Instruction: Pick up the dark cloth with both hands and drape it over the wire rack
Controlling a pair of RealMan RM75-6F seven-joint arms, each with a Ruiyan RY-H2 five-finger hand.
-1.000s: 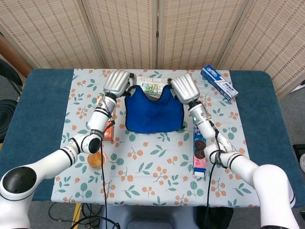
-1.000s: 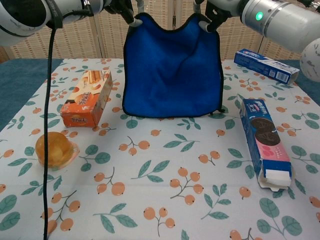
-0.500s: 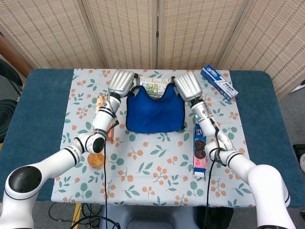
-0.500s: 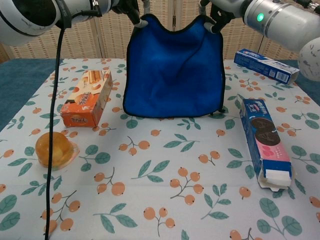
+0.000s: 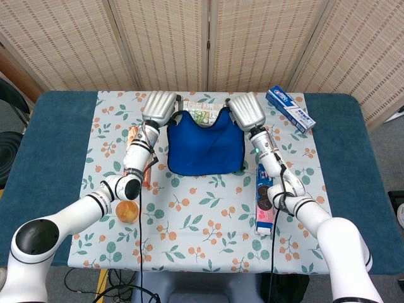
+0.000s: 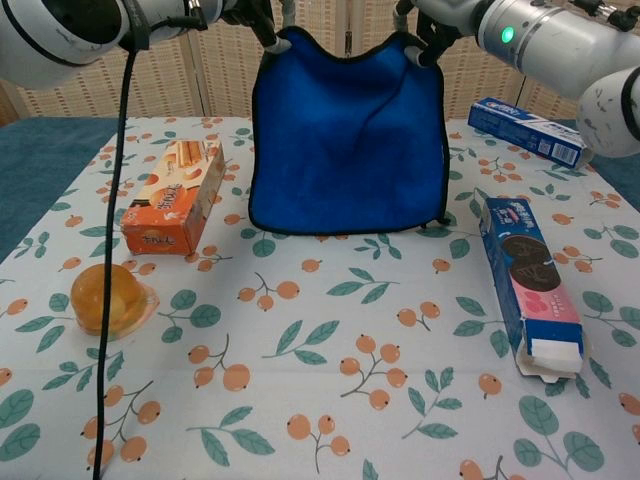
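Observation:
The dark blue cloth point(image 5: 205, 148) point(image 6: 345, 130) hangs upright over the table's far middle, its lower edge near the tablecloth. My left hand point(image 5: 159, 106) point(image 6: 250, 12) grips its upper left corner. My right hand point(image 5: 246, 112) point(image 6: 430, 22) grips the upper right corner. The top edge sags in a curve between them. Just behind that edge, part of a printed box point(image 5: 201, 107) shows in the head view; the cloth hides the rest.
An orange biscuit box point(image 6: 172, 197) and a jelly cup point(image 6: 108, 297) lie at the left. A blue cookie box point(image 6: 530, 285) lies at the right, a toothpaste box point(image 6: 530, 130) at the far right. A folding screen stands behind the table.
Both hands have carried the cloth a little further back, still holding its upper corners. The other objects have not moved.

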